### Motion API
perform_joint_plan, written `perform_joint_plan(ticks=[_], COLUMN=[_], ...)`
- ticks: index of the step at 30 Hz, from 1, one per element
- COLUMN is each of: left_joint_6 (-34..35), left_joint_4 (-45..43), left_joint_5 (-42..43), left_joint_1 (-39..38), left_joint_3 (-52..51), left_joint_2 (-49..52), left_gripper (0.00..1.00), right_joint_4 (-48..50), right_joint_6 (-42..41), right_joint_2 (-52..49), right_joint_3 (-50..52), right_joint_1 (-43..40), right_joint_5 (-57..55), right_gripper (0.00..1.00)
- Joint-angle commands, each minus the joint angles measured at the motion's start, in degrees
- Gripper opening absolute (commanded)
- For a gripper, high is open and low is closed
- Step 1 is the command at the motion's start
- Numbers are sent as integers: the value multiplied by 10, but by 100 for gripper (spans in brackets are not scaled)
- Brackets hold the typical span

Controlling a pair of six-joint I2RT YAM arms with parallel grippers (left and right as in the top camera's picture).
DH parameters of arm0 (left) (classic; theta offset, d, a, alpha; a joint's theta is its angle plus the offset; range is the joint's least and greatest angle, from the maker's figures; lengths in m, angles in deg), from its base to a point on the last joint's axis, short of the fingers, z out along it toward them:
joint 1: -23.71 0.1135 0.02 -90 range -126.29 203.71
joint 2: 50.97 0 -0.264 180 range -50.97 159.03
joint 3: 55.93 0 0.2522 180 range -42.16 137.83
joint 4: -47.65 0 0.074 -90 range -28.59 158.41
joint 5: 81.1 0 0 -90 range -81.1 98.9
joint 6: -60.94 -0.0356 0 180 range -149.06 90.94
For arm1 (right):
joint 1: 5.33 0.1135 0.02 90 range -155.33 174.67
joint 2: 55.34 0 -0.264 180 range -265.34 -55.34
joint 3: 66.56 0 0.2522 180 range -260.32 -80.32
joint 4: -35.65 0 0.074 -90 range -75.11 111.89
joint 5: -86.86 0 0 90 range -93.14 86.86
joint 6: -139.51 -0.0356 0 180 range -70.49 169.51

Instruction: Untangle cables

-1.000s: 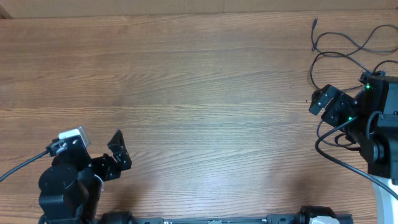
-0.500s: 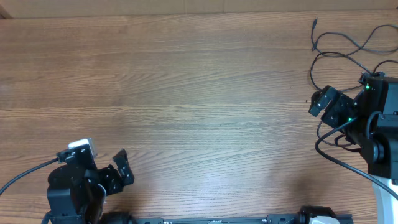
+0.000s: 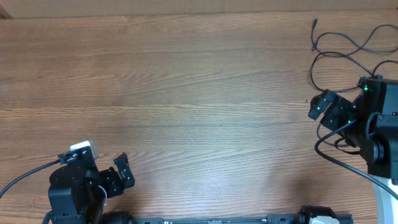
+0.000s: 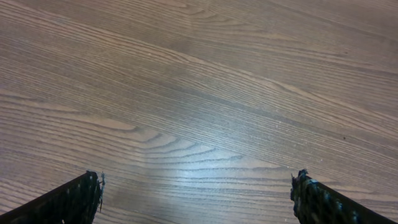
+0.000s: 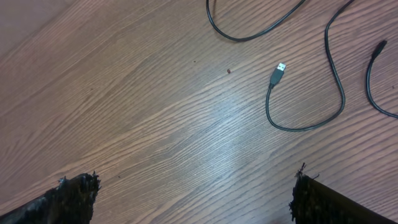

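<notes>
Wood-grain table carries the cables at its far right corner, looping loosely just beside the right arm. Near them the right gripper hangs with jaws spread wide, holding nothing. The left gripper, likewise spread and empty, sits well apart. The best approach is probably to pinch the cord just behind the free USB plug and draw it slowly clear of the neighbouring loops.

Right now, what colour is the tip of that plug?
The plug tip is silvery, on a black cable. The right wrist view shows it best.
</notes>
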Motion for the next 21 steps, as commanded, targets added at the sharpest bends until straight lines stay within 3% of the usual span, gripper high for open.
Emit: perform_joint_plan(ticks=[1, 13, 21], left_joint_6=[-15, -15, -15], left_joint_4=[0, 0, 0], left_joint_5=[-8, -8, -8], left_joint_1=[3, 3, 3], left_joint_3=[-6, -6, -6], left_joint_2=[1, 1, 1], left_gripper=[100, 99, 99], right_joint_4=[3, 44, 200], right_joint_6=[2, 2, 4], right_joint_2=[1, 8, 99], right_joint_3=[1, 21, 193], right_joint_1=[6, 5, 5], right_joint_5=[6, 7, 40], right_gripper=[100, 100, 100])
